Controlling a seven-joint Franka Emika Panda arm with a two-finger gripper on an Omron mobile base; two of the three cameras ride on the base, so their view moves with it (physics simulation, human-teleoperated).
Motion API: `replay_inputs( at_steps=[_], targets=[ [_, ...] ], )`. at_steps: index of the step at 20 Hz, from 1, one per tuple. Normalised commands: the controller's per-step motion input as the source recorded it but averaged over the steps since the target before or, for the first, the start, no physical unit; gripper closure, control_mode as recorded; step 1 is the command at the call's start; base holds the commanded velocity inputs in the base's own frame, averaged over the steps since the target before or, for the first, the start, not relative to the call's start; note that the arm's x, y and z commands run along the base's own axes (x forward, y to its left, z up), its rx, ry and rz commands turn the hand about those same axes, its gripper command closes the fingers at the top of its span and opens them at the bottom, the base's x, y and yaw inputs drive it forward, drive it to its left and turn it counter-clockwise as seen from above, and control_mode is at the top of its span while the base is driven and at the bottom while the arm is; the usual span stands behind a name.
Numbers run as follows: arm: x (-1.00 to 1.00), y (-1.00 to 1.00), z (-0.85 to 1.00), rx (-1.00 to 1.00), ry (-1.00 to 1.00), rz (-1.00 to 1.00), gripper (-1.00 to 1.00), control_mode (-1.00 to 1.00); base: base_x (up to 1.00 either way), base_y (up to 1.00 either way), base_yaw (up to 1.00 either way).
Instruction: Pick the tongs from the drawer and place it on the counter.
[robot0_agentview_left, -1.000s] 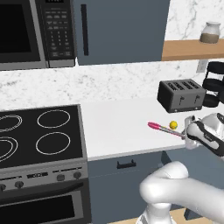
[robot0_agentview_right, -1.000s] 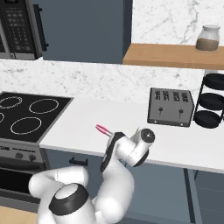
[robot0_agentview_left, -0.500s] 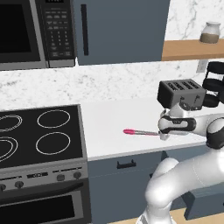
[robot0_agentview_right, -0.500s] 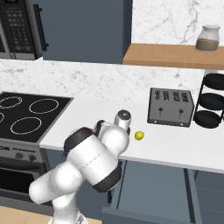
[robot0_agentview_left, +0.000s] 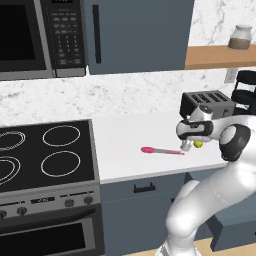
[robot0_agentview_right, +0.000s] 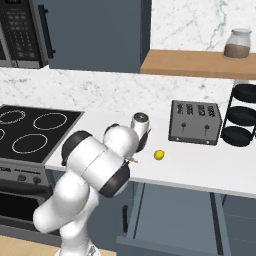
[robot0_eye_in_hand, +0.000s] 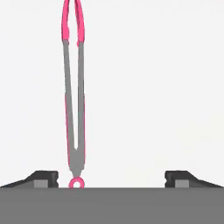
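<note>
Tongs (robot0_agentview_left: 162, 150) lie flat on the tabletop (robot0_agentview_left: 125, 140), clear of the ball (robot0_agentview_right: 159, 155) | hand (robot0_eye_in_hand: 111, 178) spread wide, holding nothing | lift straight up so you don't nudge them.

Base views flanking counter (robot0_agentview_left: 125, 135); wrist close above

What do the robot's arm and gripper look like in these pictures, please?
The arm is glossy white with rounded, bulbous segments and dark grey to black bands at its joints. The gripper has two small dark fingertips with lighter grey inner pads. No cables are visible.
</note>
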Motion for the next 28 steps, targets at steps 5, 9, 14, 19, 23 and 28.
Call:
replay_inputs(
  at_steps=[5, 9, 14, 19, 23, 28],
  targets=[
    [-0.77, -0.08, 0.56, 0.00, -0.14, -0.01, -1.00, -1.00, 0.00, 0.00, 0.00],
    [-0.50, 0.15, 0.79, -0.01, -0.05, 0.00, -1.00, -1.00, 0.00, 0.00, 0.00],
    [-0.65, 0.43, 0.25, -0.11, -0.04, 0.00, -1.00, -1.00, 0.00, 0.00, 0.00],
    [-0.56, 0.34, 0.19, -0.11, -0.01, 0.00, -1.00, -1.00, 0.00, 0.00, 0.00],
    [-0.14, 0.07, 0.18, -0.03, -0.03, 0.00, -1.00, -1.00, 0.00, 0.00, 0.00],
    [-0.18, -0.01, 0.03, 0.00, -0.13, 0.02, -1.00, -1.00, 0.00, 0.00, 0.00]
  ],
)
